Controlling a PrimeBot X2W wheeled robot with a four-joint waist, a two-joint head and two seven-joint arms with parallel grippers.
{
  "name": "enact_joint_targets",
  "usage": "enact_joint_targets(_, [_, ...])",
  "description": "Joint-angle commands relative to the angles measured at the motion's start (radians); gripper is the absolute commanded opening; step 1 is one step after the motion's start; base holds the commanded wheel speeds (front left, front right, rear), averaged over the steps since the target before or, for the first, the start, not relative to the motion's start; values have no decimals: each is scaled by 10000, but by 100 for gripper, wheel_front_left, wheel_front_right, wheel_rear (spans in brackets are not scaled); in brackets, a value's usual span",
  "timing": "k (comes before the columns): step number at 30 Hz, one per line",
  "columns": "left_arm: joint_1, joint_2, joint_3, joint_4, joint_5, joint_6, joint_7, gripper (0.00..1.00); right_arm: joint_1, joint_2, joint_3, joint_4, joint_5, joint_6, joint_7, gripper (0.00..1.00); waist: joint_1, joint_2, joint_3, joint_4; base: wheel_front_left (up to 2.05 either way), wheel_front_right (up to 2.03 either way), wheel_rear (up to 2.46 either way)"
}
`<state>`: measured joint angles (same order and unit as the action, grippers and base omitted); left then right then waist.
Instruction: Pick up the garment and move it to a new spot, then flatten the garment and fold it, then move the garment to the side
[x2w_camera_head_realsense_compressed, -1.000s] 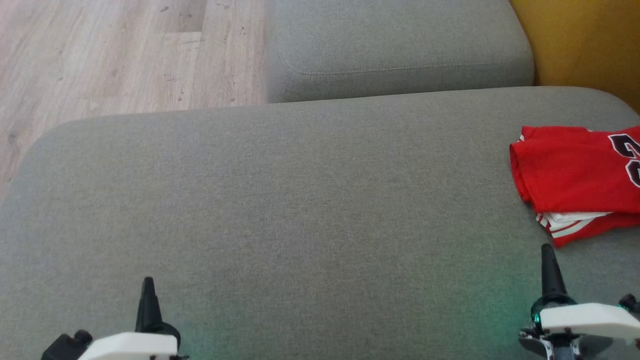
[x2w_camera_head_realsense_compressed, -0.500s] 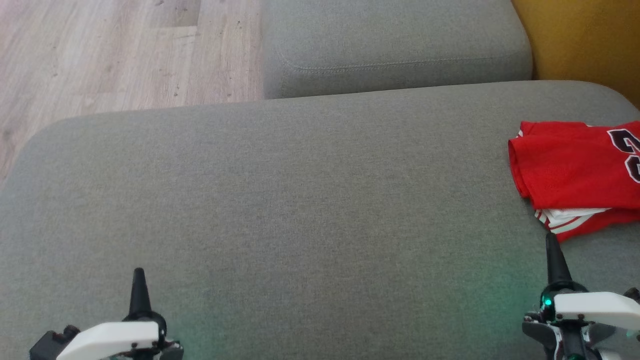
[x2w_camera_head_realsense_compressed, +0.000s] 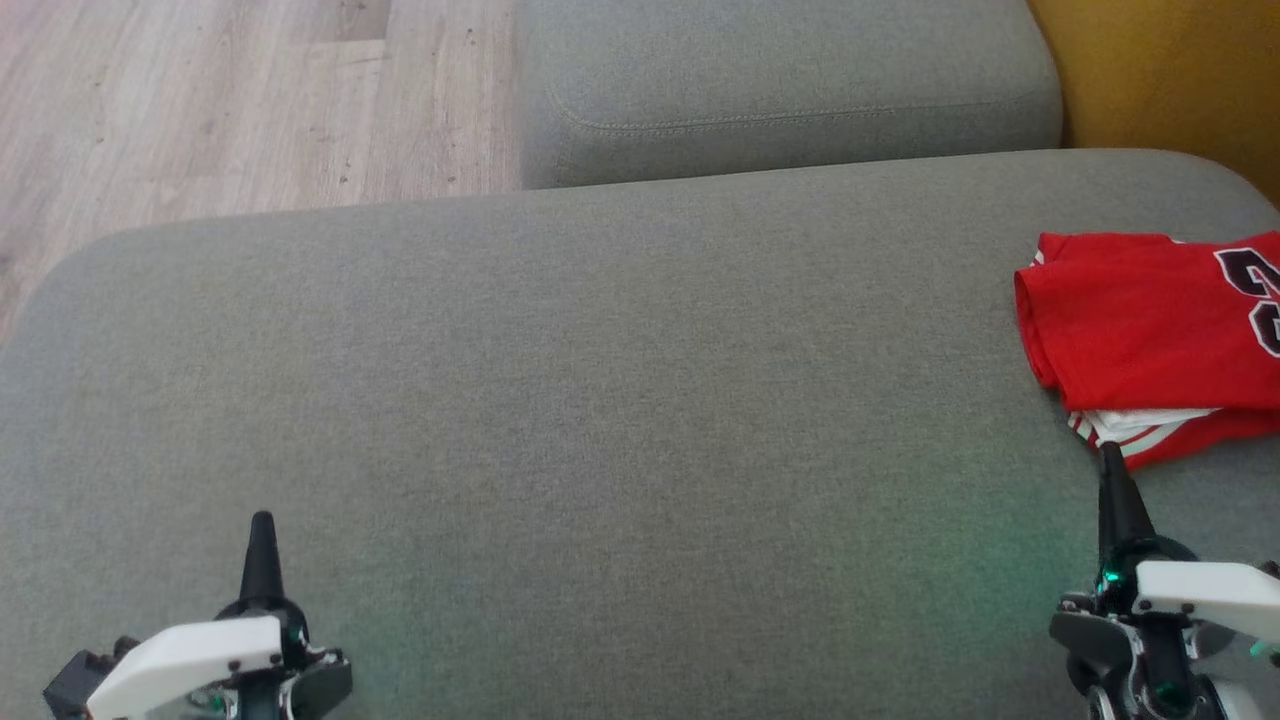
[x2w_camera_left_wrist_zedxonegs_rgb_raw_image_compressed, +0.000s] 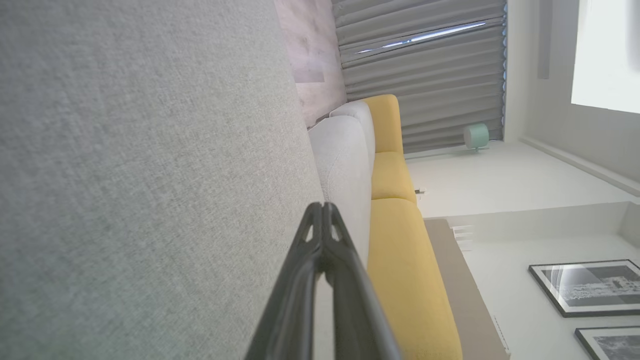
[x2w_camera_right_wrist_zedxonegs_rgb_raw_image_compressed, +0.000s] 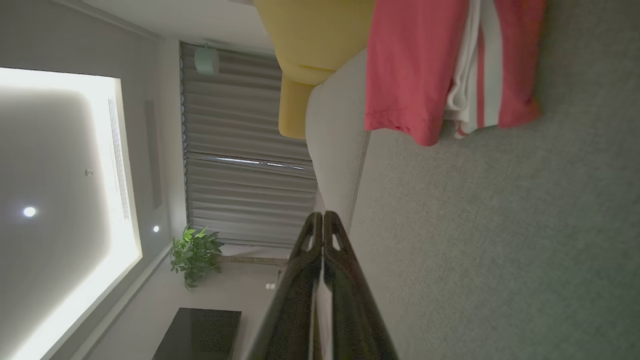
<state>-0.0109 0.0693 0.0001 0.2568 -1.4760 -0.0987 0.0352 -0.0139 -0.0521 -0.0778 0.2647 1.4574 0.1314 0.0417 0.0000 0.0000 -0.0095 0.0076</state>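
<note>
A broad grey fabric sofa cushion (x2w_camera_head_realsense_compressed: 600, 400) stretches before me, with pale wood floor (x2w_camera_head_realsense_compressed: 200, 100) beyond it on the left. My left gripper (x2w_camera_head_realsense_compressed: 262, 525) is clenched on nothing, low over the cushion. Far right, the red jersey with white trim (x2w_camera_head_realsense_compressed: 1140, 320) lies folded at the cushion's edge. My right gripper (x2w_camera_head_realsense_compressed: 1110, 460), also clenched and empty, points at its near hem. I judge folding and setting aside done, with little left. Count: one garment, two grippers.
</note>
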Motion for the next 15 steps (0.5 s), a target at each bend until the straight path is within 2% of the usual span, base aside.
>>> enact_joint_targets(1, [-566,115,372,-240,-259,-118,74,0,-531,-219,119,-299,294,-7,82,0,0,0,10,-6,0,0,0])
enact_joint_targets(15, [-938,93,743,-136,-1654,-320,464,0,-911,-211,-43,-219,1776,-7,460,0,0,0,127,-76,0,0,0])
